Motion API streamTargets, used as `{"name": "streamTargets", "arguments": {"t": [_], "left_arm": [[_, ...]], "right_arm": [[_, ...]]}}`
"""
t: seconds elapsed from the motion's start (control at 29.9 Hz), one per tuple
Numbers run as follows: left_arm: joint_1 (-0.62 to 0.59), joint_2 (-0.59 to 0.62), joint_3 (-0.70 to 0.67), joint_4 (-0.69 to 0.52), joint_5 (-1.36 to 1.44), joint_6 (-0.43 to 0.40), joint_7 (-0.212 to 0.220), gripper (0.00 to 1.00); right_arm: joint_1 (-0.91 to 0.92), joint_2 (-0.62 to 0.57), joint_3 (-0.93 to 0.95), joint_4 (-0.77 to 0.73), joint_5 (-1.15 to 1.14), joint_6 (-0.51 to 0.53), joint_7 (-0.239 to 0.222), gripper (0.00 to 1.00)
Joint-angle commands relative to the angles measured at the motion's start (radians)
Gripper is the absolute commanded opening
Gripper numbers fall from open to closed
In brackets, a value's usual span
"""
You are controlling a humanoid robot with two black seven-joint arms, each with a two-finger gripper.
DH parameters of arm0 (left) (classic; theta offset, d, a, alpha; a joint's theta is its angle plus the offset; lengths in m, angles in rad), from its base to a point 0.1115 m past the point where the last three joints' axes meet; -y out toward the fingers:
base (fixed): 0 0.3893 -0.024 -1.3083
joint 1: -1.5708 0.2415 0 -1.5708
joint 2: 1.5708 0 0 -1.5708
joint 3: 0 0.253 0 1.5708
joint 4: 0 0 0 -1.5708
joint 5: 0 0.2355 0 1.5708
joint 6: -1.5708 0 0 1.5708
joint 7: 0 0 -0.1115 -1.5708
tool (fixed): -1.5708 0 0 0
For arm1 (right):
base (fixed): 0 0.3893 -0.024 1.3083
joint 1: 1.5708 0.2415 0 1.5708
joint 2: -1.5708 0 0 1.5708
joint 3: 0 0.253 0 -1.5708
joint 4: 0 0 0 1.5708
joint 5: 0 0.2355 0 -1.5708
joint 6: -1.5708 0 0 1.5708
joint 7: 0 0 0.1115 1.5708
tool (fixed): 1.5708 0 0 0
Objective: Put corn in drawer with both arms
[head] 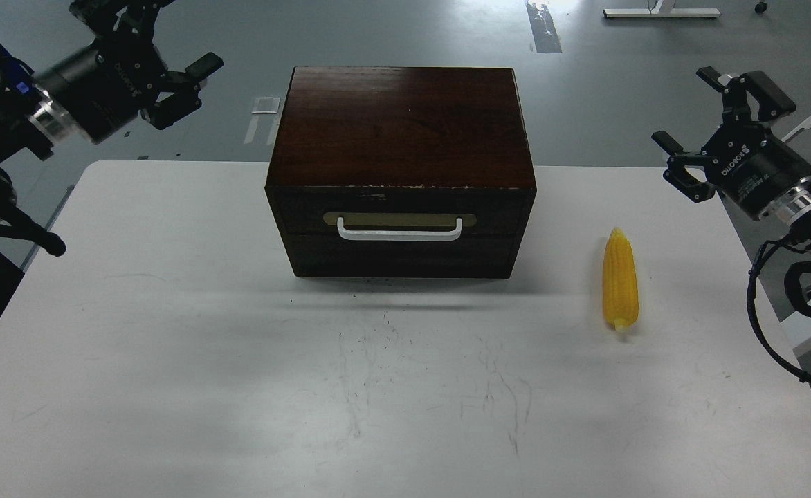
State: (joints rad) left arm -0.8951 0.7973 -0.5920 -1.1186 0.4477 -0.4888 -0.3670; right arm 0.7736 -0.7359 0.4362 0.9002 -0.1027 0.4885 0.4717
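From my head view I count one corn [620, 282], one cabinet [401, 124] with a single closed drawer [400, 235], and my two tools. The corn lies flat on the white desk [170, 346], right of the cabinet and apart from it, long axis running near to far, tapered tip pointing away. My left tool [187, 83] and right tool [706, 131] hang above the desk's edges, fingers spread, empty.
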Motion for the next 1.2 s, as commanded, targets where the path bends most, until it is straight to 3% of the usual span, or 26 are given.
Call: {"name": "streamTargets", "arguments": {"t": [0.0,0.2,0.33,0.57,0.7,0.94,1.17], "left_arm": [[-0.092,0.000,0.001,-0.110,0.236,0.000,-0.065,0.99],[-0.232,-0.039,0.012,-0.286,0.687,0.000,-0.114,0.99],[-0.307,-0.134,0.026,-0.310,0.896,0.000,-0.122,0.99],[-0.510,-0.283,0.271,-0.287,1.210,0.000,-0.122,0.99],[-0.594,-0.371,0.408,-0.207,1.374,0.000,-0.122,0.99],[-0.645,-0.446,0.536,-0.118,1.494,0.000,-0.122,0.99],[-0.654,-0.477,0.681,-0.110,1.585,0.000,-0.122,0.99]], "right_arm": [[-0.005,-0.017,0.018,-0.004,0.000,0.000,0.007,1.00],[-0.008,-0.040,0.027,-0.012,0.000,0.000,0.017,1.00],[-0.008,-0.050,0.027,-0.014,0.001,0.000,0.017,1.00],[-0.019,-0.050,0.032,-0.015,0.000,0.000,0.017,1.00],[-0.020,-0.050,0.032,-0.037,0.001,0.000,0.017,1.00],[-0.034,-0.054,0.033,-0.037,0.001,0.000,0.017,1.00],[-0.036,-0.054,0.035,-0.035,0.001,0.000,0.017,1.00]]}}
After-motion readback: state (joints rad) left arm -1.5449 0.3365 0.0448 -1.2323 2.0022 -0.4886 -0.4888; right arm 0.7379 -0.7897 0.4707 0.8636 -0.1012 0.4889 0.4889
